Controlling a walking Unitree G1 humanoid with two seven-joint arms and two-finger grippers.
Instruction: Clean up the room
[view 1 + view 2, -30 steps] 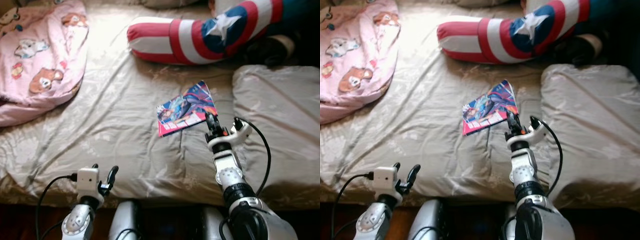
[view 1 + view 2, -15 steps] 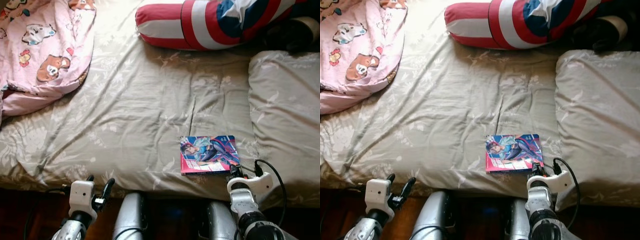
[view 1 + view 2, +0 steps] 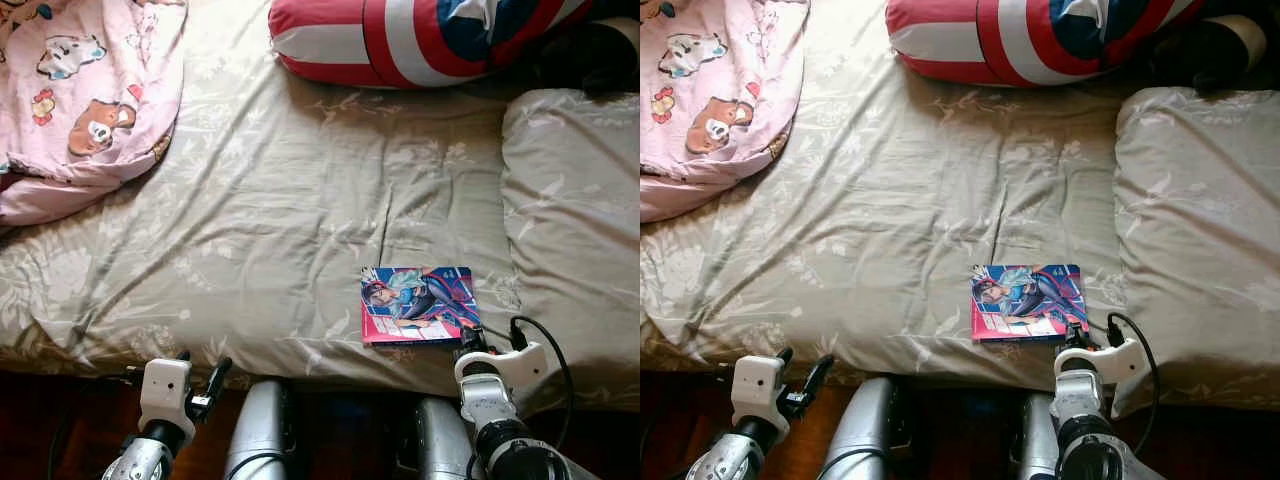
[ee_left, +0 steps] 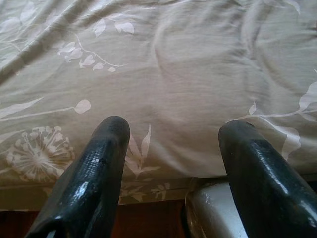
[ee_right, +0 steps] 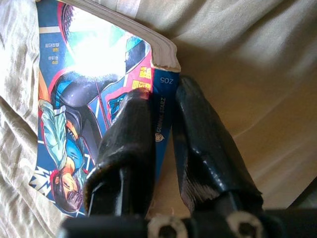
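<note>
Looking down on a bed [image 3: 250, 230] dressed in a beige sheet printed with pale leaves and dandelions. Near its front edge, flat on the sheet, lies a comic book [image 3: 418, 304] with a bright blue, red and pink cover, spine side toward the robot.

Right gripper [image 5: 156, 144] low at the bed's front edge, jaws clamped on the comic book's near corner: one black finger on the printed cover, the other beneath, thick page block visible at the far end of the grip. From the head camera, right gripper [image 3: 472, 345] touching the comic's lower right corner, black cable looping off the white wrist housing.

Left gripper [image 3: 200, 372] down at the front edge of the bed, well apart from the comic, jaws spread wide with nothing between them. Along the wrist camera, two black fingers [image 4: 94, 173] framing bare printed sheet.

At the far left, a pink blanket [image 3: 90, 90] with cartoon bear patches, bunched up on the bed. Across the far side, a long red, white and blue cushion [image 3: 400, 40] with a star pattern. To the right, a pillow [image 3: 575, 210] in the same beige print, just beside the comic book.
</note>
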